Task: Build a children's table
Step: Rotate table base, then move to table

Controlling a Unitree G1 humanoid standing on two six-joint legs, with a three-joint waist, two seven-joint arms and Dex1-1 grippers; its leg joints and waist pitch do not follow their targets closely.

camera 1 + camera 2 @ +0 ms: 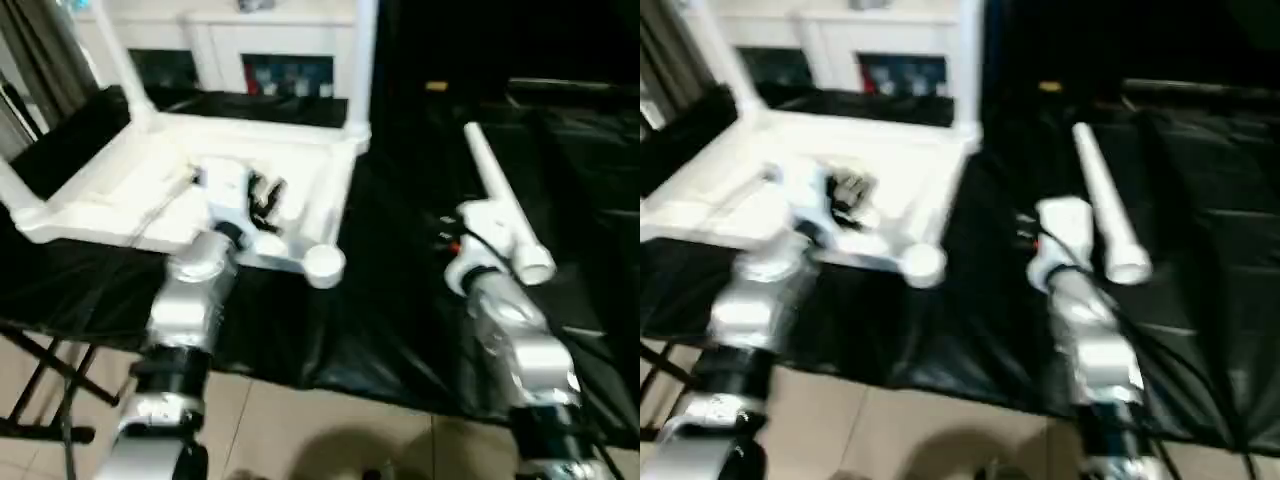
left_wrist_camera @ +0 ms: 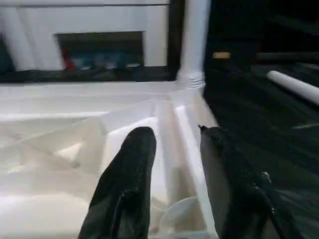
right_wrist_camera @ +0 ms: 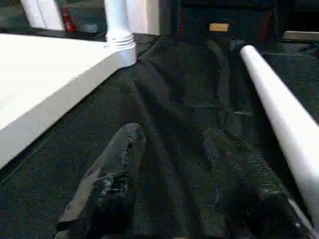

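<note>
The white tabletop (image 1: 150, 190) lies upside down on the black cloth, its ribbed underside facing up. White legs stand in its far right corner (image 1: 365, 60) and far left corner (image 1: 120, 60). The near right corner socket (image 1: 323, 265) has no leg in it. A loose white leg (image 1: 500, 195) lies on the cloth to the right. My left gripper (image 2: 174, 132) hovers open over the ribbed underside, close to the tabletop's right rim, with nothing between its fingers. My right gripper (image 3: 172, 137) is open low over the cloth, with the loose leg (image 3: 279, 109) lying just beside it.
A white cabinet (image 1: 250, 40) with glass doors stands behind the work surface. The black cloth (image 1: 400, 300) ends at the front edge, with tiled floor below. A dark folding stand (image 1: 50, 385) shows at the lower left. A small yellow object (image 1: 436, 87) lies far back.
</note>
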